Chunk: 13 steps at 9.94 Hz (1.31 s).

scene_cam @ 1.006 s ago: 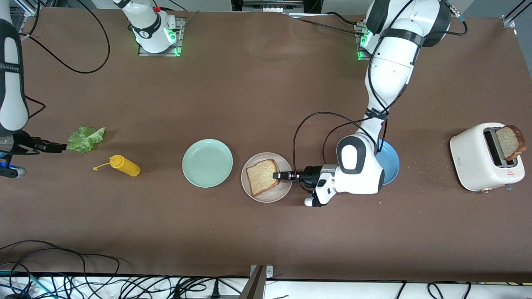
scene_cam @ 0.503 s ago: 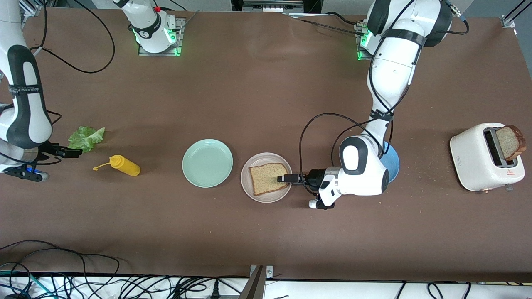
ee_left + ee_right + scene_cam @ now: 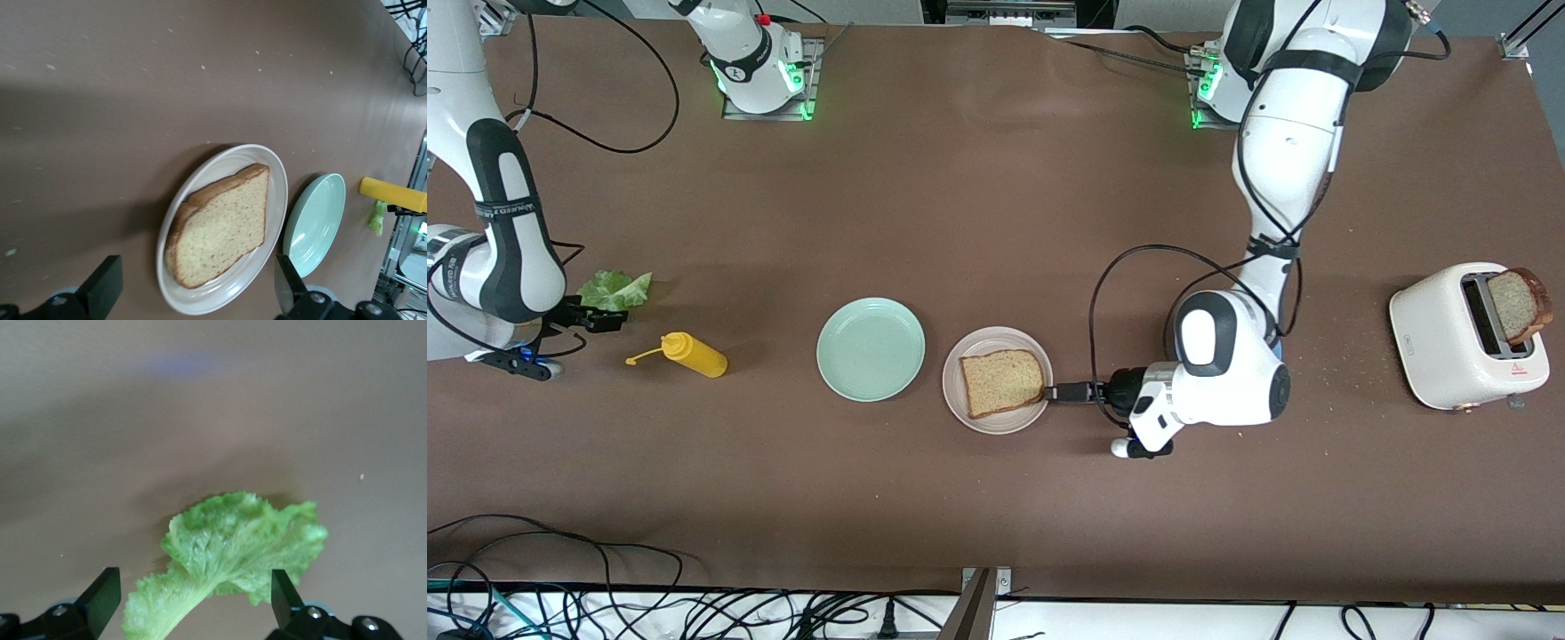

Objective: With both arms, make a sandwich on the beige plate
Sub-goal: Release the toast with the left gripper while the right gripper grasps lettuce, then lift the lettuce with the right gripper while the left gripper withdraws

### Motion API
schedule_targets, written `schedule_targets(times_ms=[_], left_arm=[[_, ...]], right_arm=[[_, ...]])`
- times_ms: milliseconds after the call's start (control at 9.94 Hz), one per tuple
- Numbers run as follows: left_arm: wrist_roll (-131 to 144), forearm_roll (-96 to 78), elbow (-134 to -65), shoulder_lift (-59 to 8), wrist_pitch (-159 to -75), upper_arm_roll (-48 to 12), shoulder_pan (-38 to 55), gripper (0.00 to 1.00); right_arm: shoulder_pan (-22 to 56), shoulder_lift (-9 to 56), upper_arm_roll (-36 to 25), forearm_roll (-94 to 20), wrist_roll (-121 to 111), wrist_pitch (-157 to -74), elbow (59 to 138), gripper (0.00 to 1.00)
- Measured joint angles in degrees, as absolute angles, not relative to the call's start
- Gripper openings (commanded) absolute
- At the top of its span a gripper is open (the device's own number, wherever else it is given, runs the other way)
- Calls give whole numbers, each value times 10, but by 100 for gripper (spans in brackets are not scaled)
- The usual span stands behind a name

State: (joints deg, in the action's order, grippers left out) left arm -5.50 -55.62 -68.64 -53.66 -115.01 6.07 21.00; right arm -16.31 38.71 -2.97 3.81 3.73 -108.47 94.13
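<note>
So one bread slice [image 3: 1002, 382] sits flat on the beige plate [image 3: 989, 420], and the left claw [image 3: 1060, 392] hangs right at the plate's rim toward the left arm's end of the counter [image 3: 996, 222], fingers spread, pinching nothing. The mint green plate [image 3: 871, 348] beside it has nothing in it. Second slice [image 3: 1519, 305] pokes out of the white toaster [image 3: 1458, 342]. Right claw [image 3: 596, 317] is spread too, low at the lettuce leaf [image 3: 618, 289], near the yellow bottle [image 3: 692, 354]. Both forearms lie about level.

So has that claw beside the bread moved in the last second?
Yes. The left gripper has drawn back off the bread slice, past the beige plate's rim, toward the toaster.
</note>
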Motion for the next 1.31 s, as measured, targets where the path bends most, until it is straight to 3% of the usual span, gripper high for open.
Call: schedule_targets(times_ms=[302,503,704,805,1308], left_arm=[[-30,-424,-686,-502,-1084,61,151,100],[-28,-347,-686,-478,-1029,62,110,100],[-28,-272,-685,-449,-994,62,70,100],[-28,-234,-685,-437,-985,62,59,100],[-27,-89,-685,-401,-964,58,59,100]], right_arm=[[-164,388,-28,34,86,-1077,967,94],[-170,394,-28,33,89,-1077,976,44],[-172,395,-29,33,89,-1075,976,6],[-172,395,-29,33,89,-1072,976,0],[-172,395,-28,32,88,-1068,975,0]])
